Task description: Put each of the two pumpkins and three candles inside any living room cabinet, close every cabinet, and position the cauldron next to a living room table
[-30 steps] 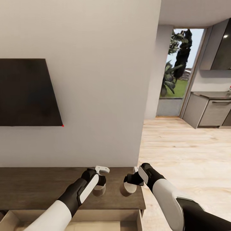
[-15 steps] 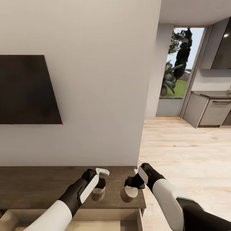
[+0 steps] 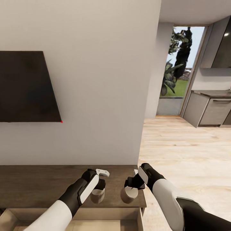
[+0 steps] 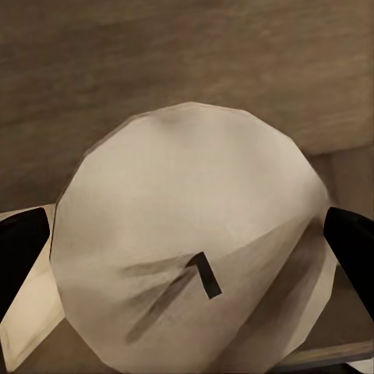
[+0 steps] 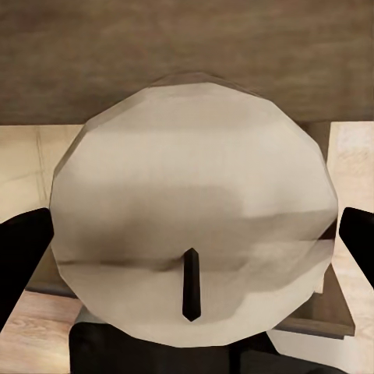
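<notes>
1. Both candles carried nearer the cabinet's front edge than a second ago: left candle [image 3: 97, 194] and right candle [image 3: 129, 194] now sit lower in head view, closer to the open drawer [image 3: 106, 216]. TV panel [image 3: 29, 86] on the wall shifted up a little too, so part of that is head tilt, not arm travel.
2. Meaning for task: two of three candles in hand and heading for the drawer; looks like drop-in is next. Third candle, pumpkins, cauldron not accounted for here.
3. Left tool [image 3: 98, 187]: pinching the left candle, dark fingertips [image 4: 19, 249] at both sides of the pale body [image 4: 195, 249] in left wrist view, wick toward camera.
4. Right tool [image 3: 131, 187]: pinching the right candle [image 5: 195, 234] the same way, fingertips [image 5: 23, 249] flanking it in right wrist view.
5. Pose: left forearm reaching forward over the drawer, right one over the floor beside the cabinet, wrists bent down, tools side by side but apart, above the brown cabinet [image 3: 41, 186] top near its right end.
6. Candles read as lifted off the top rather than resting; contact hard to confirm from head view.
7. Risk guess: drawer opening narrow under the left arm, possible clip on the cabinet lip.
</notes>
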Motion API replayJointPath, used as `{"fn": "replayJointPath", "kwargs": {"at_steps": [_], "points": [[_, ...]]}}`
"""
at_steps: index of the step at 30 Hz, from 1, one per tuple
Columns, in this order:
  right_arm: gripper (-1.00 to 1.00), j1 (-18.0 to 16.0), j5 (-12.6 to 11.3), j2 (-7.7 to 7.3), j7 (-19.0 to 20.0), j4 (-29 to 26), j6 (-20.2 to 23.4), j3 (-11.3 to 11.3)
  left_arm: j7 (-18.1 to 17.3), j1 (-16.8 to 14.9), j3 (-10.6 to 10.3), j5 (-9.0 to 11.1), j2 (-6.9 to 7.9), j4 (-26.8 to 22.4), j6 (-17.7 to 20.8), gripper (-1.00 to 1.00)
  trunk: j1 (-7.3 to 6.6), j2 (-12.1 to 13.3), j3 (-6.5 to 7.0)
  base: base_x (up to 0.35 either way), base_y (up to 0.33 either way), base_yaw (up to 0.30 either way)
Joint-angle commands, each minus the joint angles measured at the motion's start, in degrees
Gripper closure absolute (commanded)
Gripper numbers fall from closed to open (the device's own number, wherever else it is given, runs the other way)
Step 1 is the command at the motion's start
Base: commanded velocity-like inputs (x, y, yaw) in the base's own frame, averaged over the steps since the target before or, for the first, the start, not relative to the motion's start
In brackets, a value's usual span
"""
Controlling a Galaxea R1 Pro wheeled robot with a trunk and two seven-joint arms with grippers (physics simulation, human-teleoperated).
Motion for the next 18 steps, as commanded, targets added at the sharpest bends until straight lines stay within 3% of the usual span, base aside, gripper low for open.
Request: {"fn": "replayJointPath", "kwargs": {"at_steps": [1, 18], "points": [[1.00, 0.0, 0.1, 0.03, 0.0, -0.1, 0.3, -0.3, 0.6, -0.1, -0.1, 0.6, 0.02, -0.1, 0.1, 1.00, 0.23, -0.5, -0.25, 0.000, 0.000, 0.000], [1.00, 0.0, 0.1, 0.03, 0.0, -0.1, 0.3, -0.3, 0.5, -0.1, -0.1, 0.5, 0.02, -0.1, 0.1, 1.00, 3.96, -7.3, -3.30, 0.000, 0.000, 0.000]]}}
